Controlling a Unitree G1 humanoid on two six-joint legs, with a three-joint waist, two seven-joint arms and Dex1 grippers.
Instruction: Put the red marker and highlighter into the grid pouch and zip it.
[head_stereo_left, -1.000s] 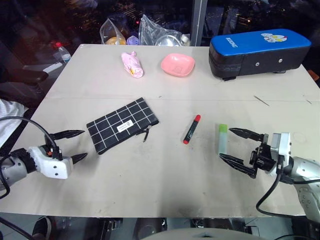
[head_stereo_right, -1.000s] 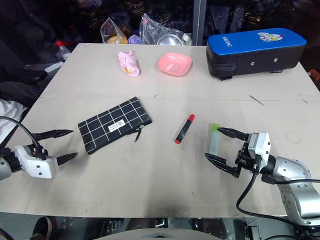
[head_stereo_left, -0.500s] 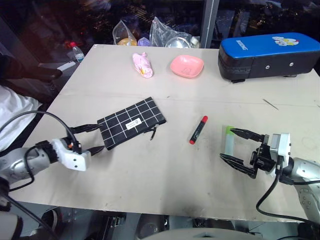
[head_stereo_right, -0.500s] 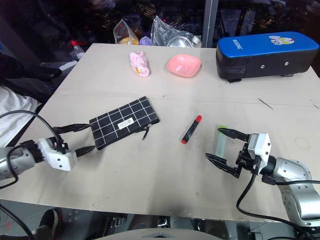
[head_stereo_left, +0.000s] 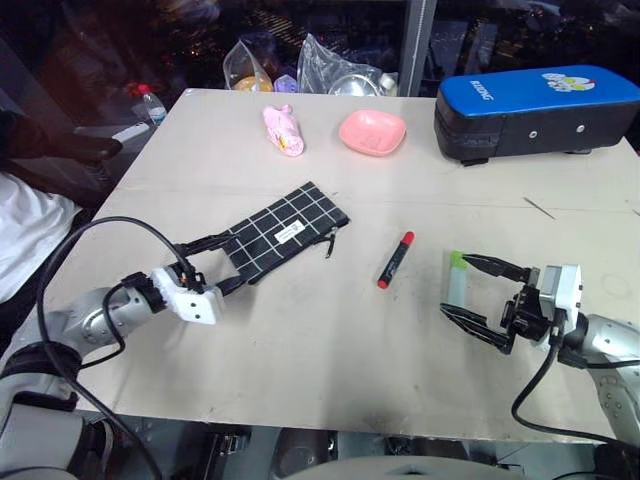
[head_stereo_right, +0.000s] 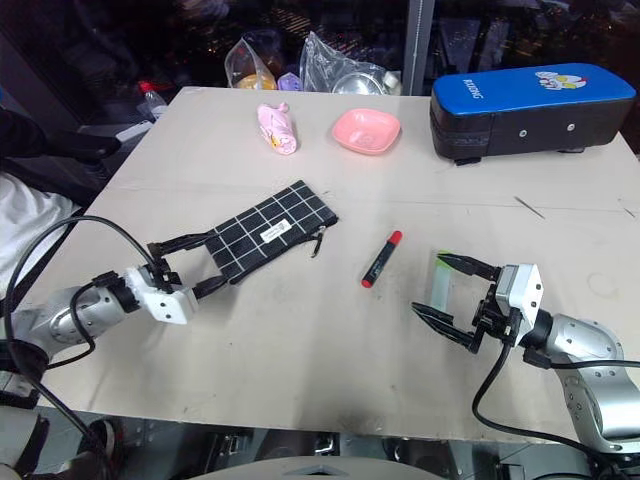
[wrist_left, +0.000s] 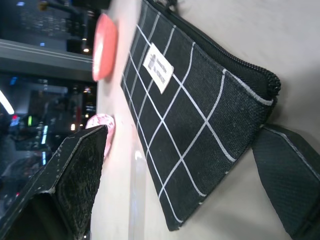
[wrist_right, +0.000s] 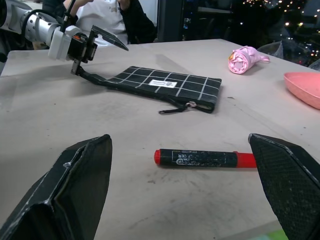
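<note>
Pouch (head_stereo_left: 285, 234): lies flat and slanted on the counter (head_stereo_left: 300, 350), left of centre, label up, zipper pull on its near right end; it looks zipped.
Left gripper (head_stereo_left: 229, 265): jaws wide, straddling the pouch's near left end; from the left wrist view one finger lies right at the pouch's corner, the other stands clear above the fabric.
Marker (head_stereo_left: 394, 260): lies bare on the counter, right of the pouch, red cap pointing away.
Highlighter (head_stereo_left: 455, 278): lies just right of the marker, green cap at the far end.
Right gripper (head_stereo_left: 478, 293): jaws wide and empty, low over the counter, highlighter between the two fingers.
Background: pink dish (head_stereo_left: 372, 132), pink bundle (head_stereo_left: 283, 131), blue case (head_stereo_left: 535, 110) along the far edge.
</note>
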